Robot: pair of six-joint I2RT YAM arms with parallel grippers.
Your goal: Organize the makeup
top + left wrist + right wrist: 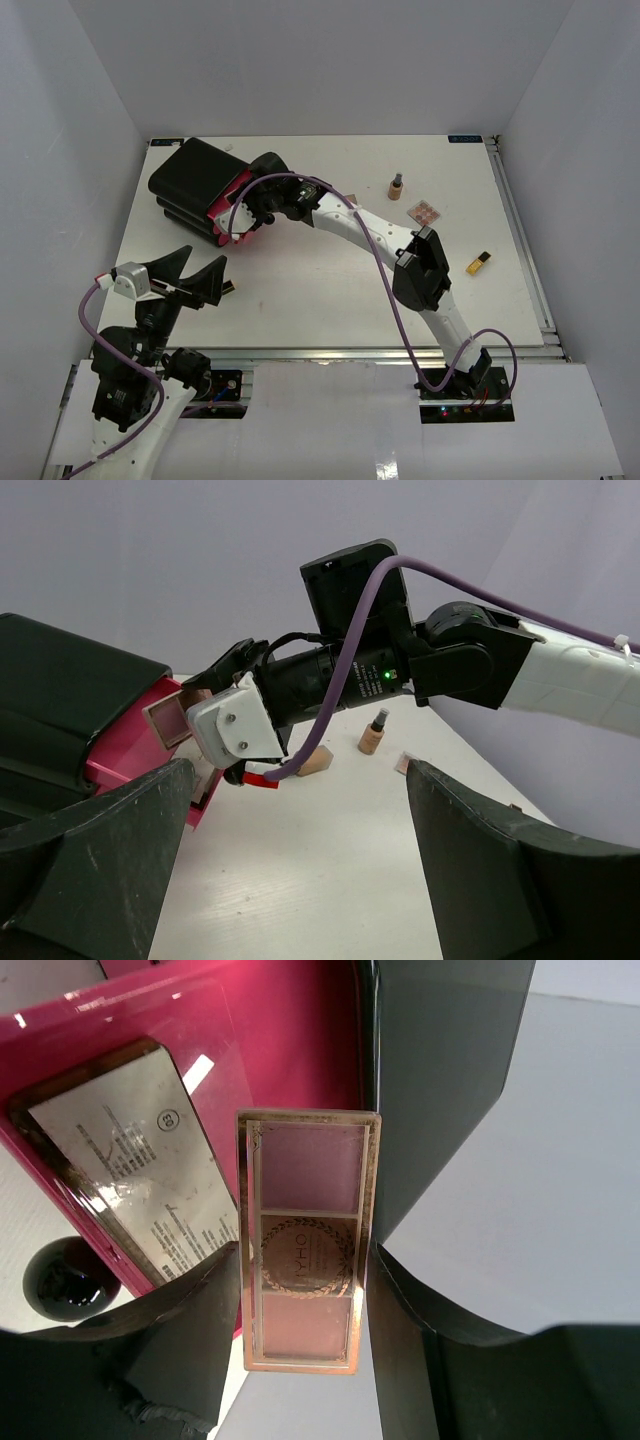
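Held item: a 3-pan palette (305,1210) in a rose-gold frame, pink shades, clamped along its long edges.
Right gripper (305,1305): jaws part closed on that palette, 1 finger (190,1340) on each side.
Where it is: at the open pink tray (290,1050) of the black-and-pink case (190,180), at the far left of the table (300,300).
Hidden from above: the top view shows the right gripper's body at the tray; the palette beneath it cannot be made out.
Left gripper (300,880): jaws wide apart, nothing between them, near the left edge, apart from the case.
Writing, held palette: a laurel wreath stamped in the middle pan with a short word, roughly "TYHO", not sure.
Writing, tray: a second palette (130,1160) lies label side up; a circled "03" is readable, the fine print is too small.
Cut off: a black round object (65,1278) beside the tray, partly behind a finger; cannot tell what it is.
On the table, right half: tiny tan bottle (396,186) upright, square palette (424,213) near it, lipstick (479,263) lying nearer the right edge.
Unclear: a beige item (315,760) behind the purple cable (335,680).
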